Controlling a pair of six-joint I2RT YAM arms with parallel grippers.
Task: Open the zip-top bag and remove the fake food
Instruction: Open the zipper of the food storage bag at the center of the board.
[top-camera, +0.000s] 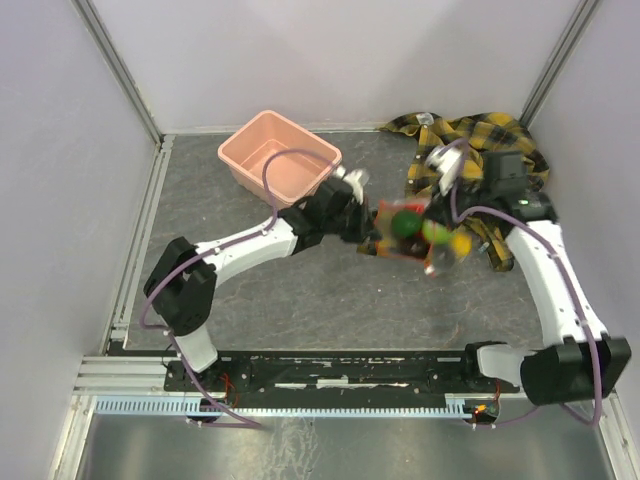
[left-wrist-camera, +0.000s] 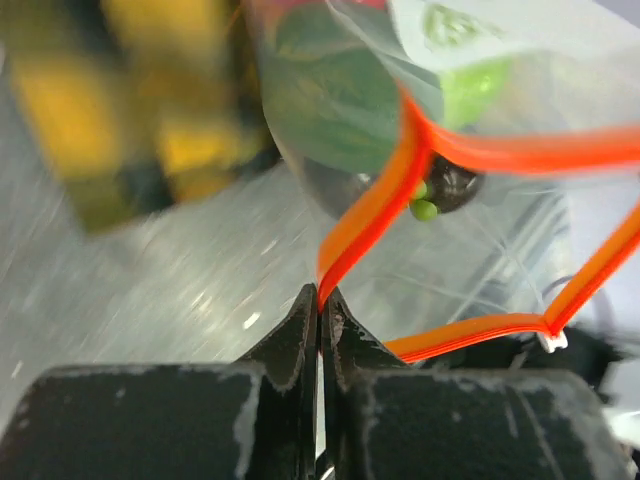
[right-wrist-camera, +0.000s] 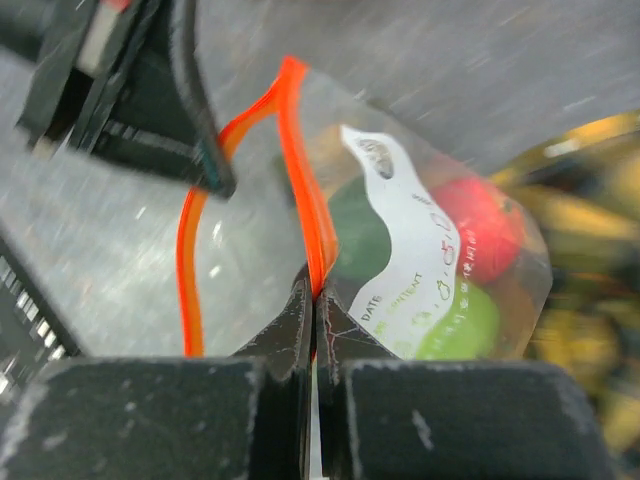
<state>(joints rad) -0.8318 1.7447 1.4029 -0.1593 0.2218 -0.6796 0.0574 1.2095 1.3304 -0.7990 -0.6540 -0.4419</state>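
Pink tub (top-camera: 280, 158): upper left of centre in the top view, well apart from the bag.
Left gripper (left-wrist-camera: 320, 300): jaws pressed together on one lip of the orange-red zip strip (left-wrist-camera: 380, 200), which runs up out of the fingertips. Nothing else is in the pinch.
Zip-top bag (top-camera: 415, 240): centre of the top view, strung between the two arms. It looks lifted off the table (top-camera: 300, 300), though the blur makes this uncertain.
Mouth: the strip spreads into an open loop in both wrist views, so the seal seems to be parted.
Fake food (top-camera: 405, 223): all inside the bag. Dark green, light green and red pieces show through the plastic, with a yellow one at its right end.
Right gripper (right-wrist-camera: 315, 295): jaws likewise closed, nipping the opposite lip of the strip just beside the white label.
Plaid shirt (top-camera: 480, 135): upper right, behind the bag.
Step in hand: widening the mouth, by my reading.
Doing it well: draw the two lips apart evenly and slowly. Both pinches hold only thin strip edges that could slip.
Next: tip the mouth downward over bare table rather than the shirt, so the fruit rolls out in sight.
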